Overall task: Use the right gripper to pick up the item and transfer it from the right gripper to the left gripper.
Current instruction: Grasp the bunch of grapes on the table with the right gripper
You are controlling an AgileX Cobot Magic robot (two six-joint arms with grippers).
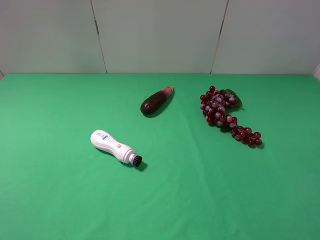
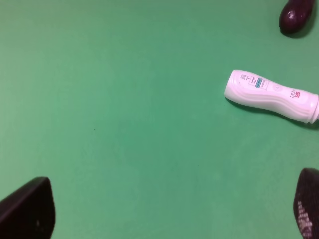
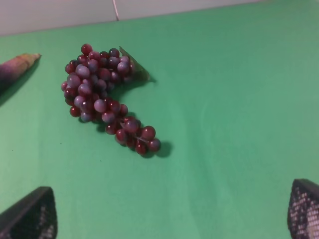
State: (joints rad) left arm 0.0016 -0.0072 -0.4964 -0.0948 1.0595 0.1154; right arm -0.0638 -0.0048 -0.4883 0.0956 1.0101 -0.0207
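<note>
The item, a long bunch of dark-red grapes (image 1: pixel 224 114) with a dull green leaf at its far end, lies on the green table right of centre. The right wrist view shows the grapes (image 3: pixel 102 97) well ahead of my right gripper (image 3: pixel 172 214), whose black fingertips (image 3: pixel 304 209) stand wide apart with nothing between them. My left gripper (image 2: pixel 169 211) is open too, its fingertips (image 2: pixel 30 209) spread over bare green cloth. Neither arm appears in the exterior high view.
A dark purple eggplant (image 1: pixel 156 100) lies left of the grapes, near the middle. A white bottle-shaped device (image 1: pixel 114 146) with a black tip lies at the front left; the left wrist view shows the device (image 2: pixel 271 95) ahead of the left gripper. A pale wall stands behind the table.
</note>
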